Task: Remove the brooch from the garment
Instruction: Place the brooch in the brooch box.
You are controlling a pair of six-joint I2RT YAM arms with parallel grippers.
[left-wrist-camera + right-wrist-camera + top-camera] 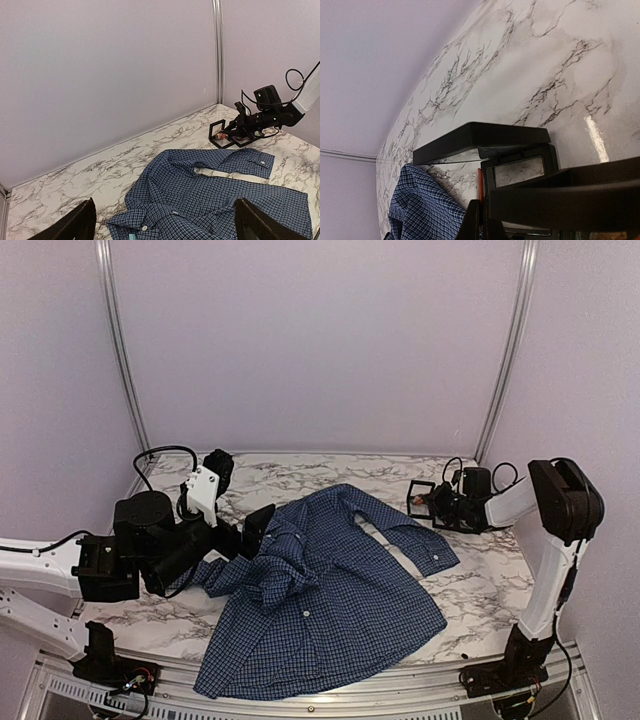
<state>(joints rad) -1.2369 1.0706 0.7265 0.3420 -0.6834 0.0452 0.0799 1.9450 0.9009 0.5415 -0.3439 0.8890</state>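
Observation:
The garment (320, 590), a dark blue checked shirt, lies spread on the marble table, and its body and sleeves fill the lower left wrist view (200, 200). My left gripper (255, 530) hovers at the shirt's left side, wide open (165, 225), with nothing between its fingers (75, 222). My right gripper (432, 505) reaches into a black open-framed box (420, 498) at the back right, away from the shirt. It is shut (481, 222) on a thin reddish-orange piece, the brooch (480, 185), which also shows at the box (220, 135).
The shirt's sleeve (420, 540) stretches toward the black box (222, 135). Pale walls with metal posts (505, 350) close the table at the back and sides. Bare marble (480, 590) lies to the right of the shirt.

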